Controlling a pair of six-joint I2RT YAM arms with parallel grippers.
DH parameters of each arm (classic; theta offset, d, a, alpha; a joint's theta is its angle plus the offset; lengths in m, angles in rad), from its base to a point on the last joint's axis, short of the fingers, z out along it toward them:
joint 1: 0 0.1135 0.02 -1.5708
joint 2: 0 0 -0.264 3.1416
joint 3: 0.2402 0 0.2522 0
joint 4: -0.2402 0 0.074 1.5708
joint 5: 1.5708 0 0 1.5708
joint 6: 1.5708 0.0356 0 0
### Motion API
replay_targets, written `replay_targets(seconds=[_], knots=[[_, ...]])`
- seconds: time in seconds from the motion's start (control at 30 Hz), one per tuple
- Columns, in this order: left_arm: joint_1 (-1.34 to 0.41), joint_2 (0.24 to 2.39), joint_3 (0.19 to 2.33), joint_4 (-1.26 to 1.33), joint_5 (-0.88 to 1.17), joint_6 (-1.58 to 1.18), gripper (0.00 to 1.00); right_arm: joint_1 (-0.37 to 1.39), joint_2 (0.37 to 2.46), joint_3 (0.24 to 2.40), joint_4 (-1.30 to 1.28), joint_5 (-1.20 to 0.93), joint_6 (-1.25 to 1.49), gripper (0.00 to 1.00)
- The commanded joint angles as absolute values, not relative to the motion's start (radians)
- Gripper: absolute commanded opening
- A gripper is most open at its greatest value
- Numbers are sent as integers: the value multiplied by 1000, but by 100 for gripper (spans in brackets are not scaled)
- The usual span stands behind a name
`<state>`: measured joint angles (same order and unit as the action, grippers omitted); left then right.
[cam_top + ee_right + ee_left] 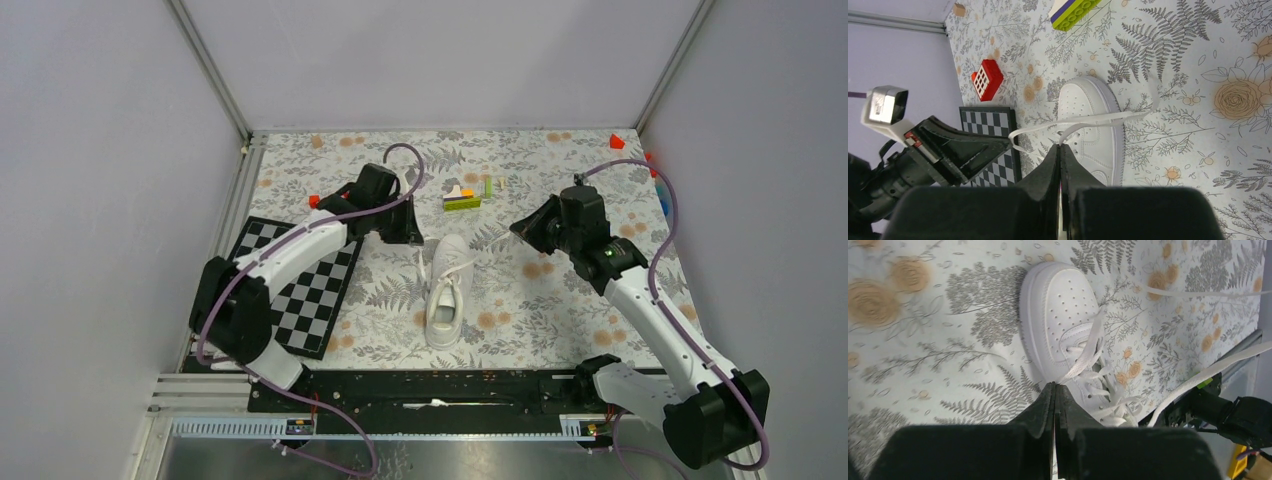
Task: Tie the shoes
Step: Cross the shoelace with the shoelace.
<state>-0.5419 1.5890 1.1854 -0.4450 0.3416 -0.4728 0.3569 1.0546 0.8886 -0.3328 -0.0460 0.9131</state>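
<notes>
On floral tbl cover (520,310), white sneaker (446,290), checkerboard (310,300) L, grey walls (440,60)

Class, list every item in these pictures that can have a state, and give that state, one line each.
sneaker: upright on its sole, toe pointing to the far side.
laces: untied, loose strands running off to the sides.
left gripper: jaws shut, pinching a lace at the tips.
right gripper: jaws shut, a lace apparently caught at the tips.
checkered board: lying flat.
</notes>
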Motion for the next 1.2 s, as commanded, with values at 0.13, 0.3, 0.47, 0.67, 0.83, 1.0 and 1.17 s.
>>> replay_targets(seconds=[0.13, 0.3, 0.47, 0.67, 0.83, 1.0, 1.17], knots=[[-528, 1306, 1106, -540, 133, -545, 0, 353, 1032, 909, -326, -60, 904, 0], [-528, 1147, 1041, -552, 138, -596, 0, 354, 1076, 946, -302, -99, 891, 0], [-528, 1103, 1090, -570, 176, -604, 0, 353, 1185, 1034, -287, -153, 849, 0], [-528, 1127, 1147, -586, 166, -610, 0, 353, 1330, 1188, -289, -156, 807, 0], [-528, 1142, 1127, -586, 147, -658, 0, 353, 1474, 1282, -346, -173, 765, 15], [-529, 1175, 1112, -580, 174, -670, 0, 353, 1505, 1304, -436, -221, 708, 52], [-529, 1220, 1142, -571, 211, -663, 0, 354, 1417, 1213, -485, -196, 655, 63]])
